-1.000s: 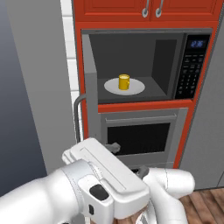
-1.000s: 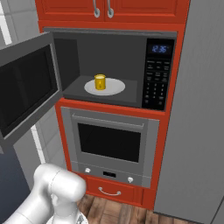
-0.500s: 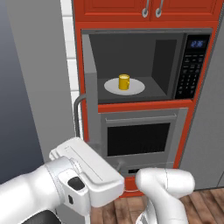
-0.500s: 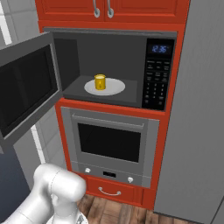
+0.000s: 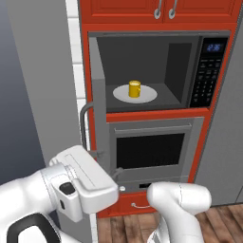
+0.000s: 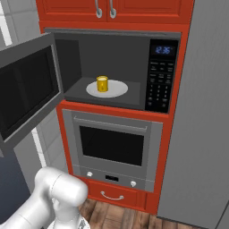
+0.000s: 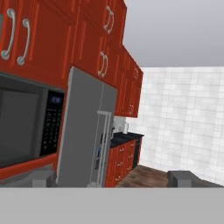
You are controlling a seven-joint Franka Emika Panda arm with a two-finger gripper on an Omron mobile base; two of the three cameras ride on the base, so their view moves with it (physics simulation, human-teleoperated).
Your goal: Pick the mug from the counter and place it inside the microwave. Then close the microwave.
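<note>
The yellow mug [image 5: 135, 89] [image 6: 102, 83] stands upright on the white round plate [image 5: 148, 96] [image 6: 117, 89] inside the microwave [image 5: 180, 71] [image 6: 134, 53]. The microwave's door [image 6: 27, 89] hangs wide open to the left, edge-on in the left base view with its bar handle [image 5: 84, 124]. My gripper [image 7: 113, 178] is open, its fingertips [image 7: 43, 177] far apart with nothing between them. The white hand [image 5: 83, 182] is low, in front of the door's lower edge and well below the mug. A black counter [image 7: 124, 139] shows far off past the fridge.
A grey oven [image 5: 152, 152] [image 6: 114, 145] sits under the microwave, above a red drawer [image 6: 112, 195]. A tall grey fridge [image 7: 85, 140] [image 6: 201, 134] stands to the right. Red cabinets [image 7: 52, 39] hang above. My arm's elbow [image 5: 182, 199] [image 6: 60, 192] fills the foreground.
The hand has swung left and slightly higher in the left base view, toward the open door's lower edge. Mug, plate and door have not moved.
</note>
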